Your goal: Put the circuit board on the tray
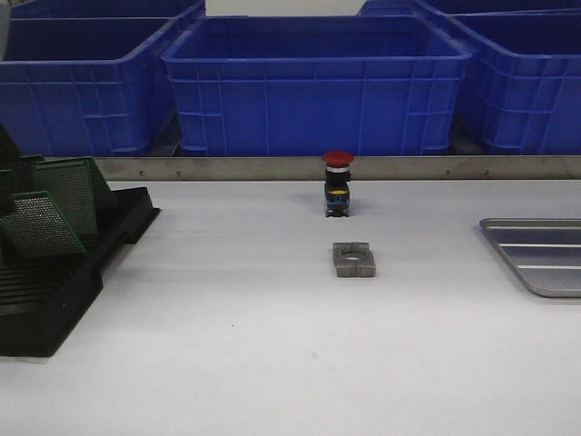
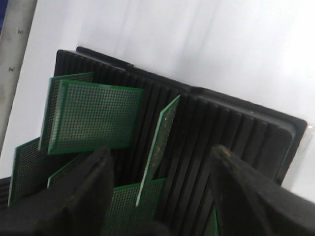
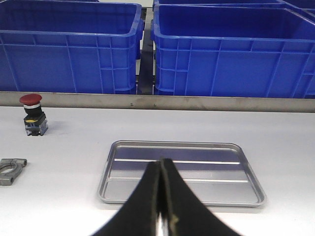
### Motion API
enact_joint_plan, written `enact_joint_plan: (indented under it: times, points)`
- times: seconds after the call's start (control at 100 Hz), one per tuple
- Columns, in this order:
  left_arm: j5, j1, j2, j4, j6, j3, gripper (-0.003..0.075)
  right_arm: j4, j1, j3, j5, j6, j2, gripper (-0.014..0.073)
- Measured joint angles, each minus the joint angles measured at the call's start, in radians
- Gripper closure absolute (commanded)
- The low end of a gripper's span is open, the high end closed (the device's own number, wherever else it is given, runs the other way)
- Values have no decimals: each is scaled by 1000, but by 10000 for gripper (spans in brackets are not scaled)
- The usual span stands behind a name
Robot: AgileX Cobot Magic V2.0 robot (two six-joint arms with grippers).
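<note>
Hovering above the black slotted rack (image 2: 206,123), the left gripper (image 2: 160,196) has its fingers (image 2: 83,191) spread wide with nothing between them, so I judge the step in hand to be the approach to a circuit board, before any grasp. Several green boards stand or lean in the rack. One thin circuit board (image 2: 160,142) is seen edge-on in the middle of the left wrist view, just above the gap between the two fingers, and it seems the nearest candidate. The next move calls for lowering the fingers on both faces of this board, closing on it, and lifting it straight out of its slot without catching the neighbour boards, which lean close.

The right gripper (image 3: 161,196) has its fingers pressed together and holds nothing. It hangs near the tray (image 3: 182,194), which lies bare on the white counter (image 1: 236,363).

The front view shows the whole layout: the rack at the left edge, the tray at the right edge, well apart. Between them stand a red push button (image 1: 338,184) and a small metal block (image 1: 354,260), and blue bins (image 1: 313,86) fill the top. Only part of the left gripper is visible in that view. Only the left wrist view shows the slots and how the boards tilt; only the right wrist view shows the complete tray with its ribs.
</note>
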Motion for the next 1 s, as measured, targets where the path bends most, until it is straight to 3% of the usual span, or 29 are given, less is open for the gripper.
enact_joint_plan:
  times: [0.36, 0.76, 0.86, 1.0]
  points:
    - [-57, -14, 130, 0, 3, -40, 333, 0, 0, 0, 0, 0, 0, 655]
    - [-65, -14, 136, 0, 3, -40, 690, 0, 0, 0, 0, 0, 0, 655]
    - [-65, -14, 136, 9, 9, -40, 741, 0, 0, 0, 0, 0, 0, 655]
    - [-52, -16, 132, 32, 24, -40, 741, 0, 0, 0, 0, 0, 0, 655]
